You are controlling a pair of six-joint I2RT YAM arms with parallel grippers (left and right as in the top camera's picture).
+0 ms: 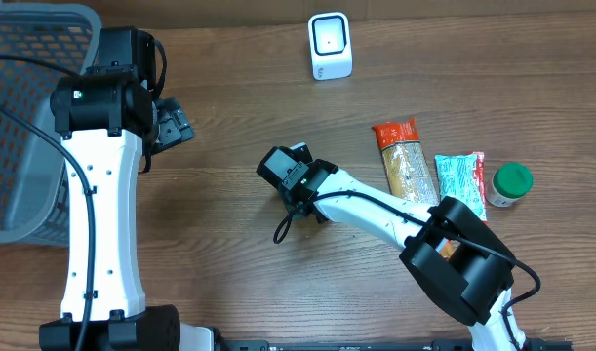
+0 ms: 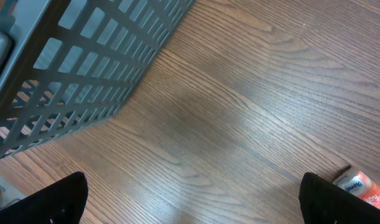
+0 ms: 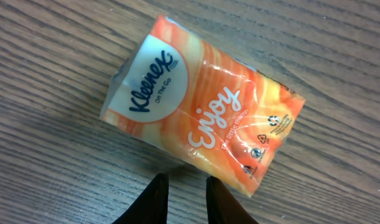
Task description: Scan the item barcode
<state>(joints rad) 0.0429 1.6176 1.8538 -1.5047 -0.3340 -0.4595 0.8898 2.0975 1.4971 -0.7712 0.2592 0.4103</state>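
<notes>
Right wrist view: my right claw [image 3: 182,200], dark tips narrowly parted and pinching nothing, sat at six o'clock of the tissue pack [image 3: 202,106]. The pack was a glossy orange-and-white film pillow lying flat on the grained wooden table [image 3: 46,168]. My left claw [image 2: 190,200] stood spread wide.

**Bystanders on a wood-grain surface**

The brown wood-grain surface [image 1: 229,97] carries several things besides the work in hand. A grey plastic basket [image 1: 15,146] with lattice walls sits at its far left, and part of it runs out of the overhead view. Well apart from it, on the right side, three goods lie in a short row. A clear packet [image 1: 405,161] with an orange-red top and pale, grainy contents lies lengthwise, slightly tilted. Just beside it on the right is a green-and-white wrapped packet [image 1: 460,182] with red ends. Next to that stands a small jar [image 1: 511,183] with a green lid, seen from above.
</notes>
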